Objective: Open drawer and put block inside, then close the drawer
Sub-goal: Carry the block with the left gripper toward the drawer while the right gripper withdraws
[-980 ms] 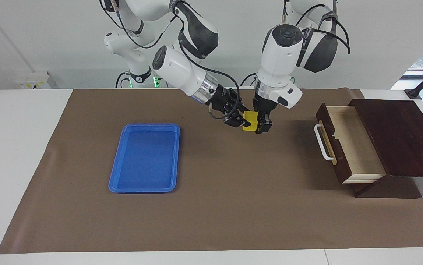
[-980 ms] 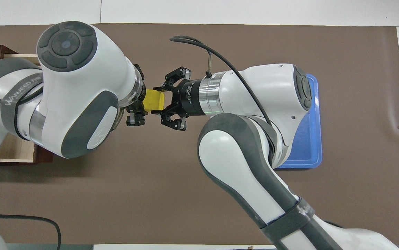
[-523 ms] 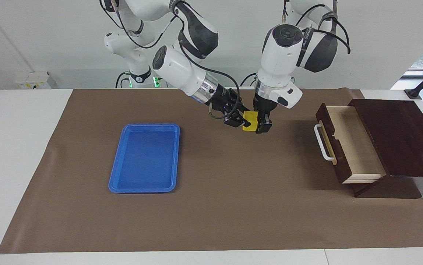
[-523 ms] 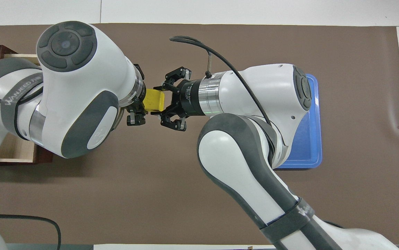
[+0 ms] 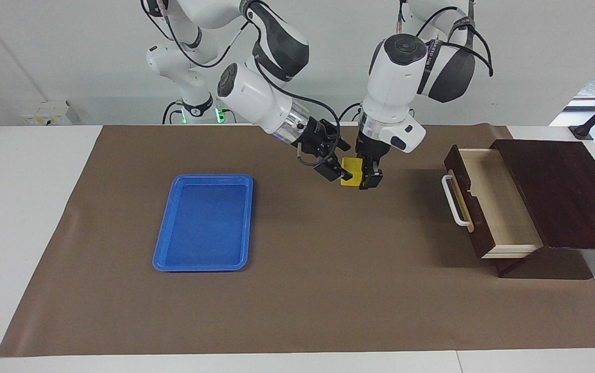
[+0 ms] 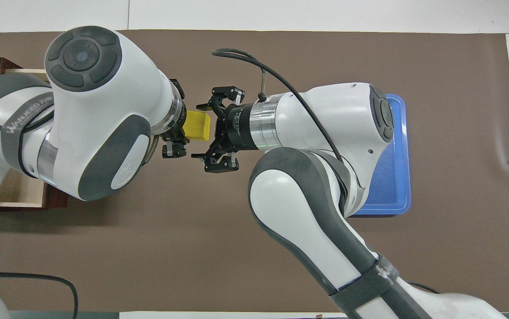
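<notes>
The yellow block [image 5: 350,170] hangs in the air over the brown mat, gripped by my left gripper [image 5: 363,176], which points straight down and is shut on it. It also shows in the overhead view [image 6: 196,125], beside the left gripper [image 6: 173,135]. My right gripper [image 5: 338,161] faces the block from the right arm's end; its fingers are spread wide either side of it and stand clear of it [image 6: 202,131]. The drawer [image 5: 489,202] stands pulled open at the left arm's end, with its pale inside bare and its white handle [image 5: 452,199] toward the mat's middle. The left arm hides most of it from overhead [image 6: 15,197].
A flat blue tray [image 5: 204,223] lies on the brown mat [image 5: 328,290] toward the right arm's end, partly under the right arm from overhead [image 6: 391,177]. The dark wooden box [image 5: 561,191] holds the drawer.
My right gripper has opened and let go of the block. My left gripper has kept hold of the block and stayed in place.
</notes>
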